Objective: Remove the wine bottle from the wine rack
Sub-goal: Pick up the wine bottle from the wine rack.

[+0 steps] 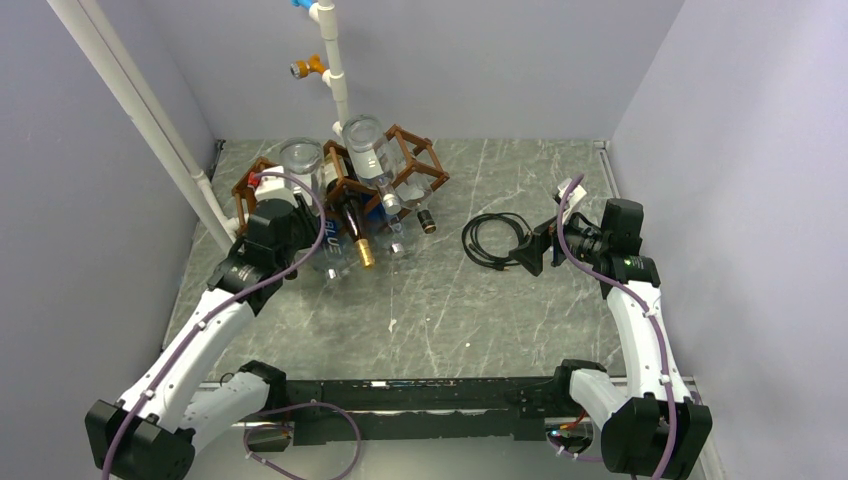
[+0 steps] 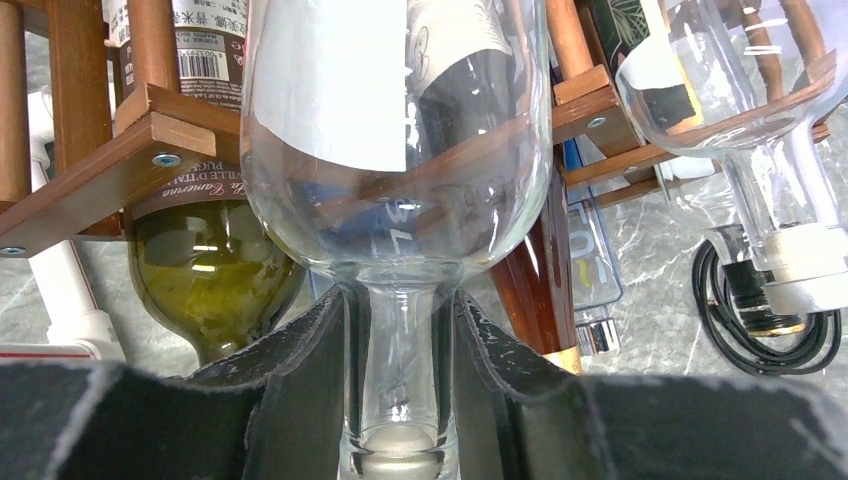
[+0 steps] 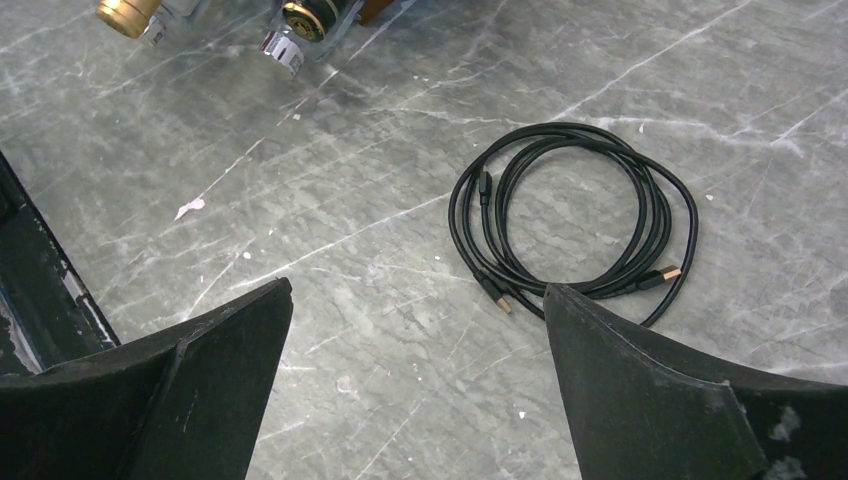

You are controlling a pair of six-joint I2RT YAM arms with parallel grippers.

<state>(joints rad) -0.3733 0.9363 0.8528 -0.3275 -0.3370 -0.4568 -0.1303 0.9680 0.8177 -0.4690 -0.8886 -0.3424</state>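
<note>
Black padded fingers [image 2: 300, 400] of the left gripper [image 2: 400, 385] fill the bottom of the left wrist view. They are closed tight on the thin neck of a clear bottle [image 2: 395, 200], one pad on each side and touching the glass. The neck points down to the lower edge of the frame and the wide body goes up to the top edge.

The body of this clear bottle lies on top of the rack [image 2: 100, 170], with brown wooden bars crossing behind it. Just to its left, a green bottle [image 2: 215, 280] lies in the rack, neck downward. More bottles are in the cells at the upper right of this view.

In the top view, the rack sits in the upper left-centre of the grey marble table [image 1: 450, 320], and a white pipe [image 1: 335, 70] stands behind it.

The right gripper [image 3: 417, 290] is at the right side of the top view, well apart from the rack. Its two fingers are spread wide and hold nothing. It hangs above the bare table, and a coiled black cable [image 3: 570, 127] lies on the table just beyond its fingertips.
</note>
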